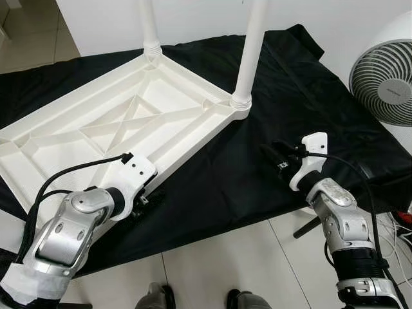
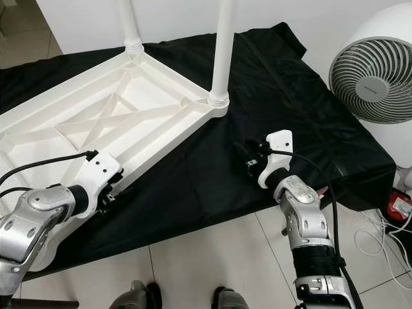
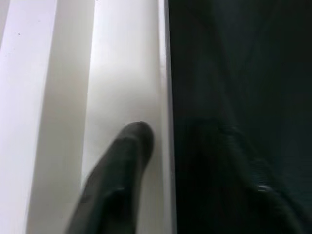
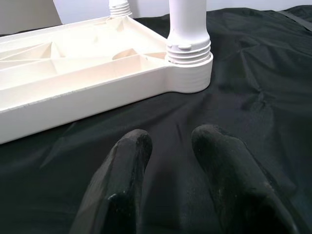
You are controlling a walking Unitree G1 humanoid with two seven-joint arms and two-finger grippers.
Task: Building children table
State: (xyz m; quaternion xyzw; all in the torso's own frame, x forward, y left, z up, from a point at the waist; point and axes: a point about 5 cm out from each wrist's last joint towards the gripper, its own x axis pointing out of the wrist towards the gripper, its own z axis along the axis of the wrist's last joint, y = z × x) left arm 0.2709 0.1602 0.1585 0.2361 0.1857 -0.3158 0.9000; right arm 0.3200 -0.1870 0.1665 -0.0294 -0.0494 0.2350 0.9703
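Resting nearest to the robot, the left gripper (image 1: pixel 147 196) lies at the near long edge of the upturned white tabletop (image 1: pixel 96 135). In the left wrist view one black finger (image 3: pixel 119 170) lies on the white rim, while the other is on the dark cloth side, so the gripper seems to straddle the edge; whether it really clamps the rim I cannot tell.

A little farther, the right gripper (image 2: pixel 248 161) lies low over the black cloth (image 2: pixel 302 116) with its two fingers (image 4: pixel 126 180) slightly apart and nothing between them. It points toward the nearer screwed-in leg (image 1: pixel 248 51) at the tabletop's right corner (this corner is near but not touching). The second leg (image 1: pixel 149 26) stands at the far corner.

The tabletop's long axis runs from the robot's near left toward the far right, so the right arm is nearer to the fitted legs, and the left arm is nearer to the corners that appear still without legs. A white fan (image 1: pixel 385 84) stands beyond, at the right.
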